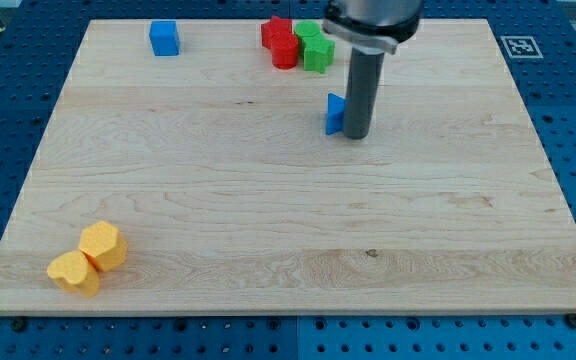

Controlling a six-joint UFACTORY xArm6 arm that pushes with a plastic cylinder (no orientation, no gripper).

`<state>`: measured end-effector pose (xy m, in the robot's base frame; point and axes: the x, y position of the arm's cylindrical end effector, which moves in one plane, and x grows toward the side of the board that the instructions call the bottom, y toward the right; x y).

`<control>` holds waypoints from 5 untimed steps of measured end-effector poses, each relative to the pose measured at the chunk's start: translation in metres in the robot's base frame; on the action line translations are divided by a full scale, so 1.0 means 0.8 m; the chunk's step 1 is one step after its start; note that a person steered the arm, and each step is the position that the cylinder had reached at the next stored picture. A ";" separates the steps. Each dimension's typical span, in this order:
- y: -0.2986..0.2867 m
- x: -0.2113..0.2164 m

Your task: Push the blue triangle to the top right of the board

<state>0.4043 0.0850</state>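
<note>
The blue triangle (334, 113) lies on the wooden board (268, 200), right of centre in the upper half, partly hidden by my rod. My tip (356, 135) rests on the board right against the triangle's right side. The rod rises from there to the arm's grey end at the view's top.
A blue cube (164, 38) sits near the top left. Two red blocks (280, 41) and two green blocks (314, 46) sit together at the top centre, just up-left of the rod. Two yellow blocks (89, 259) lie at the bottom left. A marker tag (519, 46) is off the top right corner.
</note>
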 end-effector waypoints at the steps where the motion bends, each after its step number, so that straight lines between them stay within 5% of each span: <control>1: 0.002 0.005; 3: -0.018 0.039; 5: -0.076 0.017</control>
<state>0.4176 0.0241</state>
